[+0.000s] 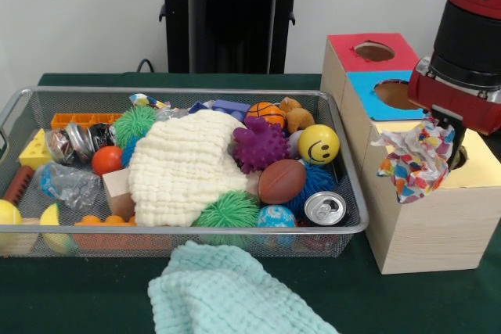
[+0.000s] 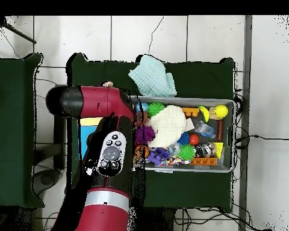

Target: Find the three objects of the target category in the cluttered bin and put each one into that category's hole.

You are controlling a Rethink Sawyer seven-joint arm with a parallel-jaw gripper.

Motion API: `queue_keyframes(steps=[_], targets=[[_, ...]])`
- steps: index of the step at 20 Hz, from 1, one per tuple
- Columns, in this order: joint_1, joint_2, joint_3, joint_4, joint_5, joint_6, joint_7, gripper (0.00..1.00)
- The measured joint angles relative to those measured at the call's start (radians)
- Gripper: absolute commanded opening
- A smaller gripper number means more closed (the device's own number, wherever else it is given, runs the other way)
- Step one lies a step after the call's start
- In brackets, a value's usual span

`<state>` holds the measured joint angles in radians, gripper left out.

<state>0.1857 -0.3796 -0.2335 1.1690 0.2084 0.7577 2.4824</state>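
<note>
Black gripper (image 1: pixel 440 132) clamped on crumpled multicoloured paper wad (image 1: pixel 415 162), hanging near yellow-topped hole of wooden sorting box (image 1: pixel 427 224), wire mesh bin (image 1: pixel 344 127) of toys beside

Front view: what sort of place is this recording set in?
Probably a lab test bench, not a home: a green-covered table holds a wire bin of mixed toys and a wooden sorting box with holes, on tiled floor.

no readable text, labels or numbers
</note>
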Motion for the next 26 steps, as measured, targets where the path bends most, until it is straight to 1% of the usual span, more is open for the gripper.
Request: queue_keyframes(steps=[10,15,26], targets=[[0.013,-0.03,-0.002,0.073,-0.002,-0.112,0.0,0.0],[0.013,-0.036,-0.001,0.089,-0.001,-0.134,0.0,0.0],[0.01,-0.04,0.003,0.098,0.0,-0.145,0.0,0.0]])
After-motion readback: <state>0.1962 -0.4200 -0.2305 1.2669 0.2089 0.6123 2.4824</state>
